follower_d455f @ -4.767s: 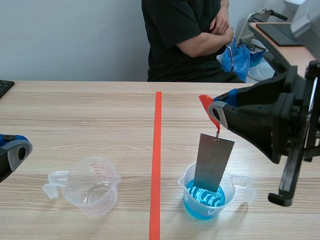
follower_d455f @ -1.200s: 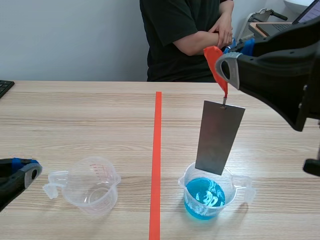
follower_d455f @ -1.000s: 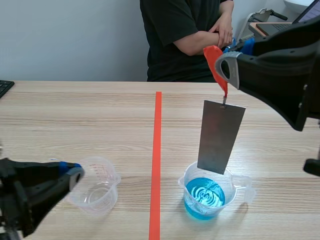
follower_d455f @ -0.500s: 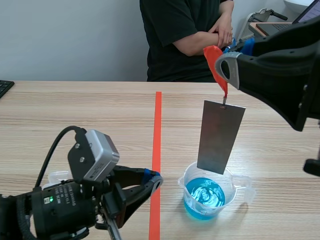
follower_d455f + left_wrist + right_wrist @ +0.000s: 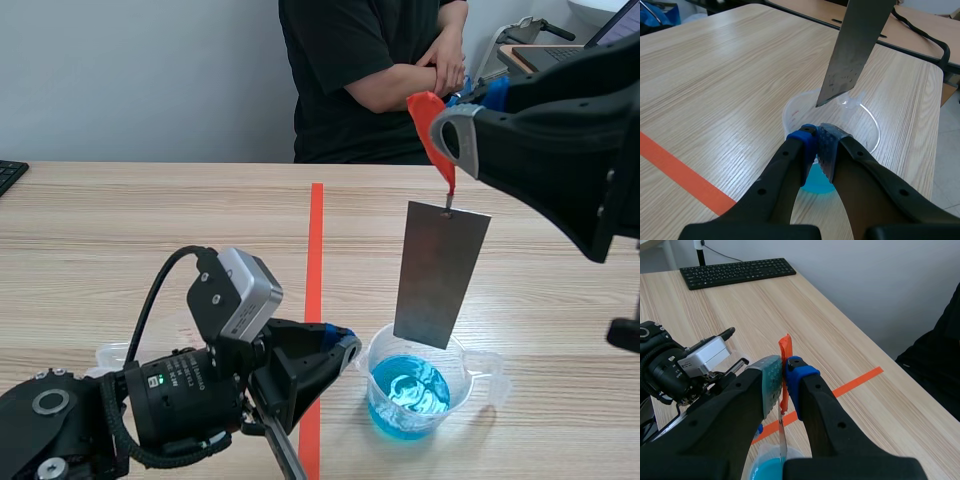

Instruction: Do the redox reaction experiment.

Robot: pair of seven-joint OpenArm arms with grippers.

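A grey metal plate [image 5: 440, 275] hangs upright from a red tab [image 5: 430, 115]. My right gripper [image 5: 447, 125] is shut on the tab and holds the plate's lower edge just above a clear beaker [image 5: 480, 365] of blue liquid [image 5: 408, 395]. In the right wrist view my gripper [image 5: 785, 375] pinches the tab [image 5: 785, 347], with the liquid [image 5: 767, 471] below. My left gripper [image 5: 343, 349] is shut and empty, its tips beside the beaker's left rim. In the left wrist view its tips [image 5: 817, 142] meet at the beaker's [image 5: 871, 131] near rim, under the plate [image 5: 855, 45].
An empty clear measuring cup [image 5: 103, 354] is mostly hidden behind my left arm. An orange-red tape line [image 5: 316, 240] runs down the table's middle. A person [image 5: 370, 70] sits across the table with arms folded. A keyboard [image 5: 737, 272] lies at the far left.
The right gripper lifted the plate out of the blue liquid and has held still since. My left arm swept in from the left, over the empty cup, up to the beaker.
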